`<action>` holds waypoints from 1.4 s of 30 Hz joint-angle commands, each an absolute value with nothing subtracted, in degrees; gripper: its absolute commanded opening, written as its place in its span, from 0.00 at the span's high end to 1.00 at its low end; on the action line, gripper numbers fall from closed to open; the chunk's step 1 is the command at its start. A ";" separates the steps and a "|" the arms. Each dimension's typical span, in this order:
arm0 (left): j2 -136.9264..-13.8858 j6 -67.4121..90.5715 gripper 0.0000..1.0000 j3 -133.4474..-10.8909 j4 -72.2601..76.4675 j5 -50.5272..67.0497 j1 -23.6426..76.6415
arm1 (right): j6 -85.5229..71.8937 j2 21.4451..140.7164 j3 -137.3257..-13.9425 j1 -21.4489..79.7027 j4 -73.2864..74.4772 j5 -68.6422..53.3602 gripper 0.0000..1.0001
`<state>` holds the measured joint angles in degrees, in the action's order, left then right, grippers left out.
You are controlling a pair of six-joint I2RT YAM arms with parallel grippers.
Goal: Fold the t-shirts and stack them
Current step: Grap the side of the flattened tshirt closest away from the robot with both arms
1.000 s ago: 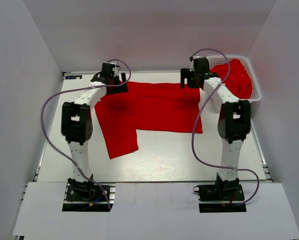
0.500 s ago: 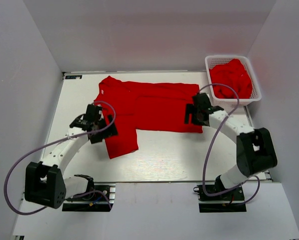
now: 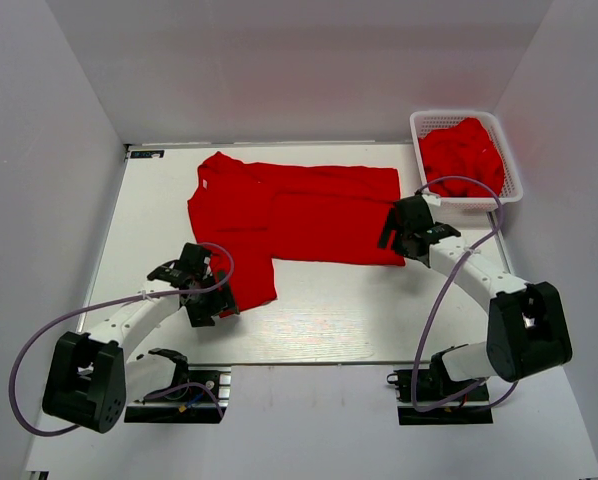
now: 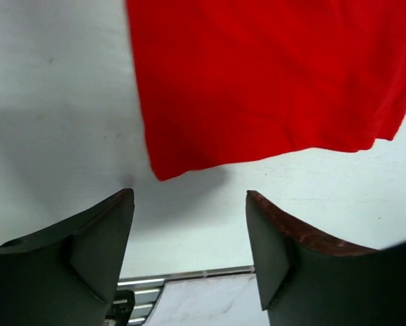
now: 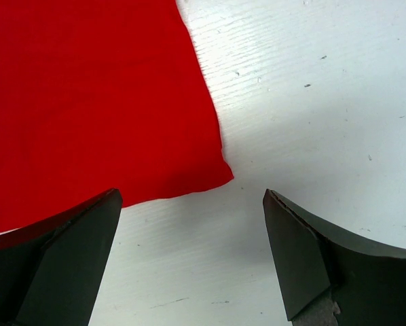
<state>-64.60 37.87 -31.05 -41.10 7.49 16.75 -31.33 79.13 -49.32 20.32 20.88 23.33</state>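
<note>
1. I see one red t-shirt (image 3: 309, 210) spread flat on the far half of the table (image 3: 329, 320). More red t-shirts (image 3: 464, 155) are heaped in the white basket (image 3: 419, 125) at the far right.
2. I find the left pincer (image 4: 189, 238) released and holding nothing, at the near-left corner of the cloth.
3. I find the right pincer (image 5: 189, 251) released and holding nothing, at the near-right corner.
</note>
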 commanded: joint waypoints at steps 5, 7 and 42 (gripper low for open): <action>-64.86 39.29 0.40 -29.36 -35.95 7.12 17.75 | -33.22 81.21 -50.54 20.13 22.76 25.75 0.10; -65.39 39.81 0.50 -28.83 -35.42 6.60 17.75 | -33.31 81.39 -50.71 20.13 22.76 25.75 0.10; -70.40 36.83 1.00 -33.22 -31.99 2.99 17.75 | -32.25 81.47 -46.67 20.21 22.60 22.85 0.10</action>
<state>-70.81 38.06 -31.90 -32.86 3.22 17.65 -31.38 81.21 -47.20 20.27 23.88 23.24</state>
